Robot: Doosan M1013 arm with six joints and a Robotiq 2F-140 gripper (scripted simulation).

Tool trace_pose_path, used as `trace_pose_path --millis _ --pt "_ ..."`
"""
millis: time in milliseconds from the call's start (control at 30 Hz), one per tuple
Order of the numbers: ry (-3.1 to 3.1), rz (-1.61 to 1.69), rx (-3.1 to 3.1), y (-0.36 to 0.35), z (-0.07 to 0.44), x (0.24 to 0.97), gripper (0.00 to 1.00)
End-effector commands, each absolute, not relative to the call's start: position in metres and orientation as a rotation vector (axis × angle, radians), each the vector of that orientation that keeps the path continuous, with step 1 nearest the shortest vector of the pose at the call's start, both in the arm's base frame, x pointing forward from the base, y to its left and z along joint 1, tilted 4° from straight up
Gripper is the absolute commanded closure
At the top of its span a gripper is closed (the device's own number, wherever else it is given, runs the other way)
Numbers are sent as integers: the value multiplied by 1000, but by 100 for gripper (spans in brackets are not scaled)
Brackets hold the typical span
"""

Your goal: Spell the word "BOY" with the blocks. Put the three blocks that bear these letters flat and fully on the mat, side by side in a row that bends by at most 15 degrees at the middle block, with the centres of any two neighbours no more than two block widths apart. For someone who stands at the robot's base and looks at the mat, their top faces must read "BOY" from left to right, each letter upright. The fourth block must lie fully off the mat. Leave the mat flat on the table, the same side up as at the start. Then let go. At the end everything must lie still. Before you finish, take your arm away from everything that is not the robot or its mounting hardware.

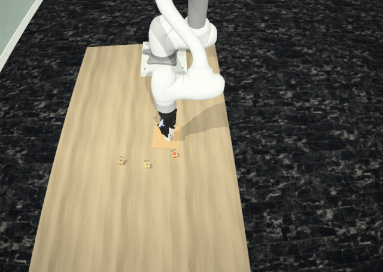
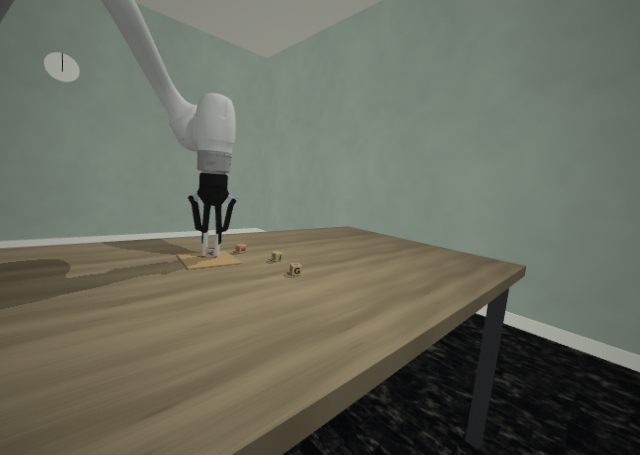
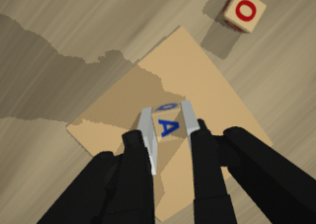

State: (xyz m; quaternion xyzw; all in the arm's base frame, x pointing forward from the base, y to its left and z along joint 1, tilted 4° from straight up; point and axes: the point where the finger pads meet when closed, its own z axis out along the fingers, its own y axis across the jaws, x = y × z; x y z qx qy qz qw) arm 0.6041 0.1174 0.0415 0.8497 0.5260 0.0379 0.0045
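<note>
The wooden mat [image 1: 157, 143] [image 2: 228, 261] [image 3: 197, 66] lies flat. My gripper [image 1: 169, 136] [image 2: 210, 251] [image 3: 169, 118] points down over it, its pale fingertips shut on a block with blue marks [image 3: 169, 130]. Its top face shows a blue A, nearly upright in the wrist view, and a side face shows a round blue mark. The block is low at the mat; its underside is hidden. A block with a red O on top [image 1: 174, 154] [image 2: 240, 248] [image 3: 246, 10] stands off the mat. A green-marked block [image 1: 147, 164] [image 2: 276, 256] and a block with a black G on one side [image 1: 121, 161] [image 2: 295, 269] stand farther off.
The wooden table [image 1: 130, 216] [image 2: 336, 326] carries everything. The robot's base plate [image 1: 146, 70] is at the table's back end in the top view. The red O block is close to the mat's edge. The arm's shadow crosses part of the mat and table.
</note>
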Motion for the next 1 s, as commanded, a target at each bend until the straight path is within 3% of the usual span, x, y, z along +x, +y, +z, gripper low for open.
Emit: trace_pose_path --millis 0,367,733,967 --pt "1646 113 2667 119 37 601 87" --pt "1646 113 2667 119 50 600 87" --pt "1646 113 2667 116 125 595 87" --pt "1646 113 2667 116 136 594 87"
